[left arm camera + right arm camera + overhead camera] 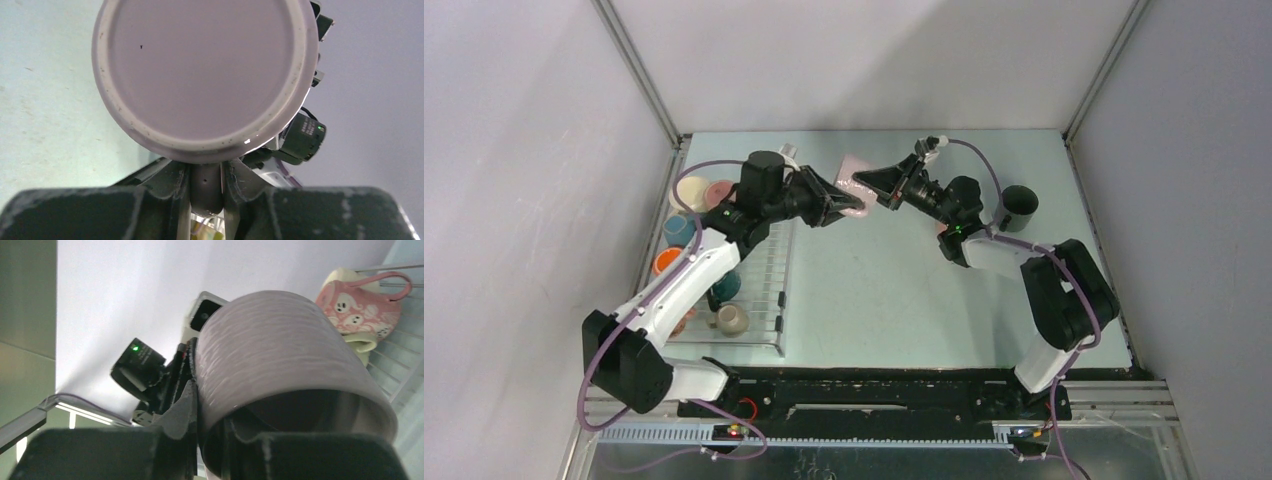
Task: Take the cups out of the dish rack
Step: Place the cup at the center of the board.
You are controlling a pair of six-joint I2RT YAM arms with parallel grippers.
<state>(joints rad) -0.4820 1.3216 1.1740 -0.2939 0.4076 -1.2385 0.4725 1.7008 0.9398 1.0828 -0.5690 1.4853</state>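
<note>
lilac mug hangs over the worktop, right of the dish rack, between both arms. left gripper jaws narrow, clamping its handle; right gripper jaws seemingly pinch the rim wall from the opposite side.

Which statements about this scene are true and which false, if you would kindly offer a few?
1. Both the left end effector and the right end effector grip the mauve mug. True.
2. The dark mug stands in the dish rack. False: it stands on the table, outside the rack.
3. Several cups sit in the rack. True.
4. The mauve mug is upright. False: it is tipped sideways, base facing the left wrist camera.
</note>
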